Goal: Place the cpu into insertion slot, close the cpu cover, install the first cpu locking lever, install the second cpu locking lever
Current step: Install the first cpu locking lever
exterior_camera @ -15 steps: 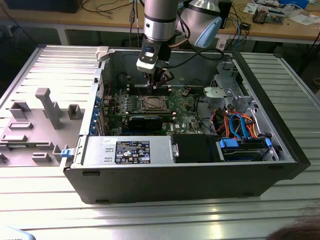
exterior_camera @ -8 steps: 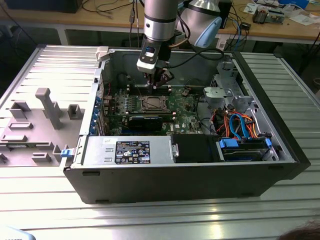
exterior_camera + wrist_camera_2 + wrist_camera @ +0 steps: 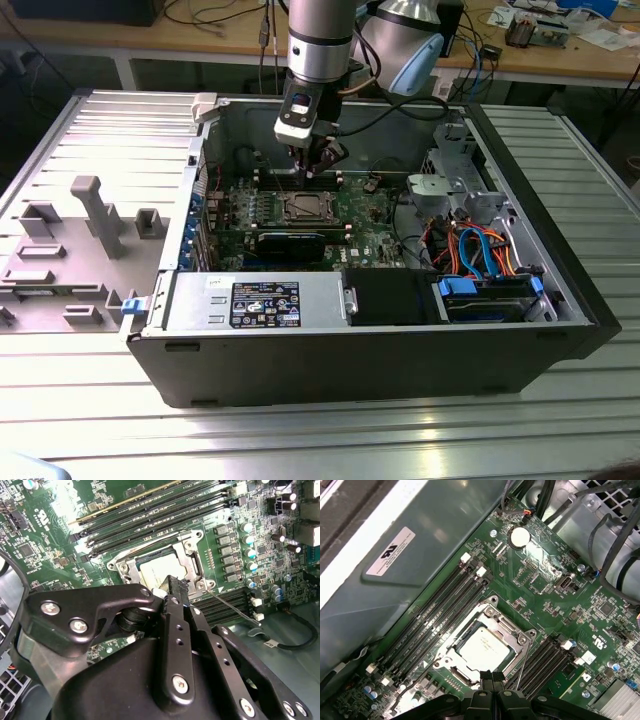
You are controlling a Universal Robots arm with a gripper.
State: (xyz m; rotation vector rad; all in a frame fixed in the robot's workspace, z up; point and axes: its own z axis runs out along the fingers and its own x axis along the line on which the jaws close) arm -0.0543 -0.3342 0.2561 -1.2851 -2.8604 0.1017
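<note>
Fingers (image 3: pixel 485 678) closed nr cpu (image 3: pixel 484 650) in insertion slot (image 3: pixel 490 609).

Print on white sticker (image 3: pixel 390 552) and black label (image 3: pixel 265 303) cannot be read

Pincer (image 3: pixel 490 675) closed (arm (image 3: pixel 320 35) upright).

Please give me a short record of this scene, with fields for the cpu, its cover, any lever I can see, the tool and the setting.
cpu: lies flat in the insertion slot, metal face up
cpu cover: down around the cpu, which shows through the cut-out
lever: one thin rod angles away from the socket, over the black memory slots
tool: fingers together, at the socket's edge; contact cannot be told
setting: green motherboard inside an open computer case
</note>
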